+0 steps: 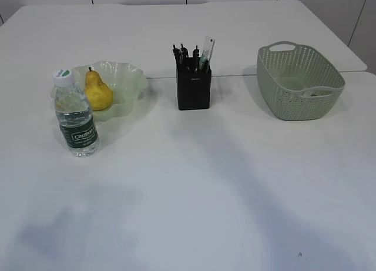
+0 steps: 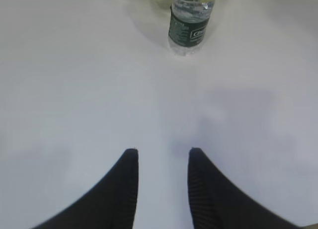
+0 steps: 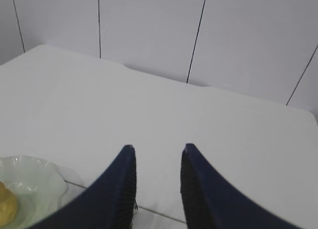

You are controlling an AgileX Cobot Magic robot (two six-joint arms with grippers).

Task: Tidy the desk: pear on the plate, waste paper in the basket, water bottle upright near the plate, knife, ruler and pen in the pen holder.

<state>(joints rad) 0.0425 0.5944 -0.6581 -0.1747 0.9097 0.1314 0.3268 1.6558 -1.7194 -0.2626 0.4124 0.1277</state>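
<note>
White worktop: pear on plate, water bottle upright beside plate; both fingers apart, empty.

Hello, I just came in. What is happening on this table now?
Nothing is being handled right now. The left gripper and right gripper are both open and empty. The pear lies on the plate, the water bottle stands upright beside it, and the pen holder holds items. The basket stands to the right.
</note>
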